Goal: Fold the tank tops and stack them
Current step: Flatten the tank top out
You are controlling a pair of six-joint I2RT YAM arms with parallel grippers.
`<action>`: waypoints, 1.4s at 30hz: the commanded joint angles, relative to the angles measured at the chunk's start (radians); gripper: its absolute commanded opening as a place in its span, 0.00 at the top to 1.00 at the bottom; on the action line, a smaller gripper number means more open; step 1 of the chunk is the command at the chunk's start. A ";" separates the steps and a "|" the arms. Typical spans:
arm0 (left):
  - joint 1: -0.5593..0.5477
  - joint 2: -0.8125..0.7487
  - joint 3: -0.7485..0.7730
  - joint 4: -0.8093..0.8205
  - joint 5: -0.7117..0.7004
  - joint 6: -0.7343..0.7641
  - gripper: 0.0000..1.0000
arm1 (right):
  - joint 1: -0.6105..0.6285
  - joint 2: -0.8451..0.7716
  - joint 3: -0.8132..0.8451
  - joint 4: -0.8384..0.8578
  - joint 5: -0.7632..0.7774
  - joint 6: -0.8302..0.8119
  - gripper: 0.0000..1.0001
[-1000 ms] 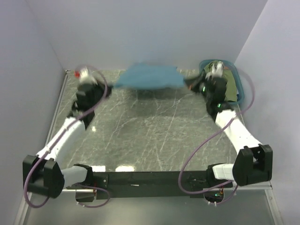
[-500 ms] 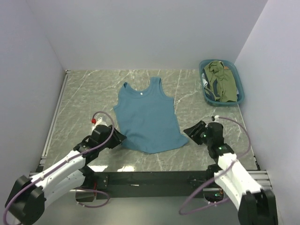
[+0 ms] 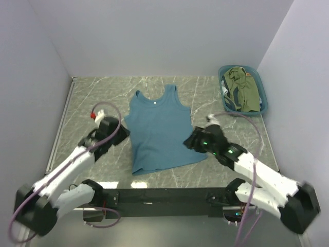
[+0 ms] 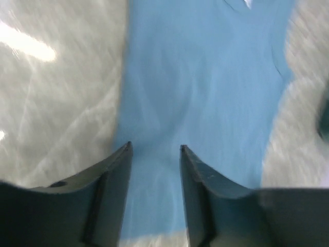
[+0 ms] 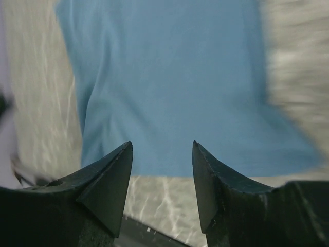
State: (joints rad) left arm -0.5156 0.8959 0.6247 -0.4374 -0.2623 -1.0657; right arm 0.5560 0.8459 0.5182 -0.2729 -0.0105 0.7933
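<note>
Half a second on, both arms have shifted. The left tool has climbed from the hem corner to the left side edge of the teal tank top. The right tool has swung inward from the bare table onto the top's right edge. The hem, fairly level before, now slants, sitting nearer the arms at its left corner. Each tool is released and grips nothing (both wrist views show the fingers spread, with teal cloth beneath the gap). The top lies flat mid-table, its neckline toward the back wall. At the far right, the basket holds the olive-green top and, seemingly, the striped top crumpled beside it. Bare table runs from the teal top's left side to the side wall, and a strip of table separates the top from the basket.
</note>
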 commanded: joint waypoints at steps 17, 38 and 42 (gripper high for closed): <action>0.289 0.770 0.363 0.224 0.167 0.214 0.59 | 0.237 0.460 0.085 0.086 0.320 0.038 0.50; 0.316 0.939 0.552 0.082 0.072 0.240 0.71 | -0.131 0.357 -0.066 0.090 0.146 0.018 0.47; 0.328 0.965 0.584 0.072 0.097 0.263 0.71 | -0.157 0.395 -0.034 0.087 0.107 0.004 0.49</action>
State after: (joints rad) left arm -0.1982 1.8462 1.1645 -0.3454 -0.1612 -0.8444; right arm 0.4164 1.2156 0.4709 -0.1780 0.1169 0.8234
